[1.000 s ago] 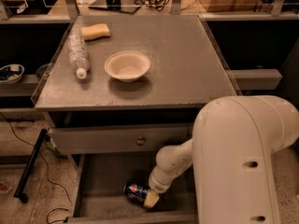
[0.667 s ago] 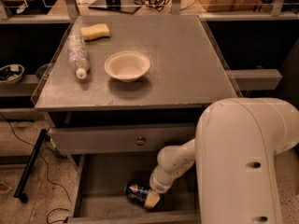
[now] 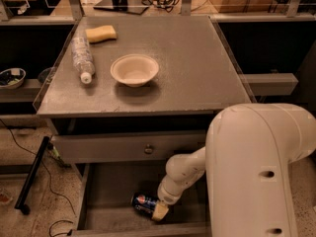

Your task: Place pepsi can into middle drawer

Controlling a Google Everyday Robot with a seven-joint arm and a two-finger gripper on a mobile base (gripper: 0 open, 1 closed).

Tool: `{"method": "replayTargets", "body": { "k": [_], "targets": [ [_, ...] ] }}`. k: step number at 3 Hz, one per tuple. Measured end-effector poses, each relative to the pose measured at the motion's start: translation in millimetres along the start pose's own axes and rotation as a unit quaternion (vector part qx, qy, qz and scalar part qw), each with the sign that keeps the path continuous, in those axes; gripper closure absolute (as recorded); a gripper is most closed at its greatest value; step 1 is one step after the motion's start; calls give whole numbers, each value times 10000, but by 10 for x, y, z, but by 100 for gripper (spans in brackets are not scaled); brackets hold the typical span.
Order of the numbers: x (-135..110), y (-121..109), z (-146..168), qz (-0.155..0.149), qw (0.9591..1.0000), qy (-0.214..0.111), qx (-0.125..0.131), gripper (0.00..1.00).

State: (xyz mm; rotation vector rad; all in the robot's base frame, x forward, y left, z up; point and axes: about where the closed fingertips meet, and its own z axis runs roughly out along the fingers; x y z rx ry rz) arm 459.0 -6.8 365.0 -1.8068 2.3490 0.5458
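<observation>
The pepsi can lies on its side on the floor of the open middle drawer, near the drawer's front. My gripper reaches down into the drawer at the can's right end, its cream-coloured tip against the can. The white arm fills the lower right of the camera view and hides the drawer's right part.
Above the open drawer is a closed drawer front with a small round knob. On the cabinet top lie a clear plastic bottle, a white bowl and a yellow sponge. A black pole lies on the floor at left.
</observation>
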Motion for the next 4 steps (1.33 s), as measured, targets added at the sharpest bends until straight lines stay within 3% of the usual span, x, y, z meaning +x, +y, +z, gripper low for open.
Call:
{"method": "replayTargets", "body": {
  "k": [2, 3, 4],
  "targets": [
    [0, 0, 0, 0, 10000, 0, 0, 11],
    [0, 1, 1, 0, 10000, 0, -1, 0],
    [0, 1, 1, 0, 10000, 0, -1, 0]
  ]
}}
